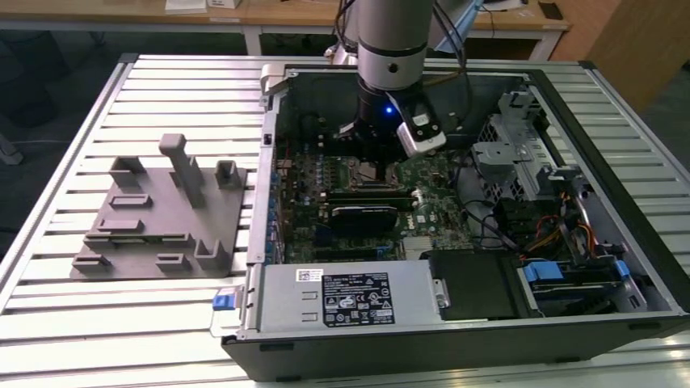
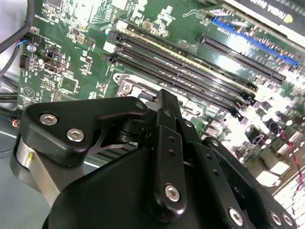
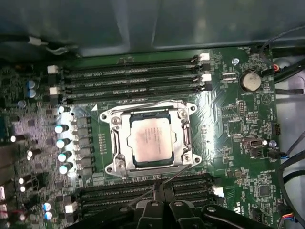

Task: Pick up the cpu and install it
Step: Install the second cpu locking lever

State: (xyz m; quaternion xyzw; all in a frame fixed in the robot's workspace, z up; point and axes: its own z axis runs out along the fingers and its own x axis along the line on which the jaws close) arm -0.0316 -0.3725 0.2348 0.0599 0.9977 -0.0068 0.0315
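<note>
— Where's the cpu (image 3: 149, 140) now?

— Lying flat in the socket frame (image 3: 148, 138) on the motherboard (image 3: 228, 119), memory slots (image 3: 128, 78) on either side of that frame.

— And the gripper (image 3: 159, 200)?

— Hovering above the frame, just off its edge, over one bank of slots. Nothing visibly held; it's fully shut.

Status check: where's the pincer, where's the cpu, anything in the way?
Pincer low inside the computer case, over the motherboard. Cpu seated in its socket frame. Nothing lying on the cpu.
</note>
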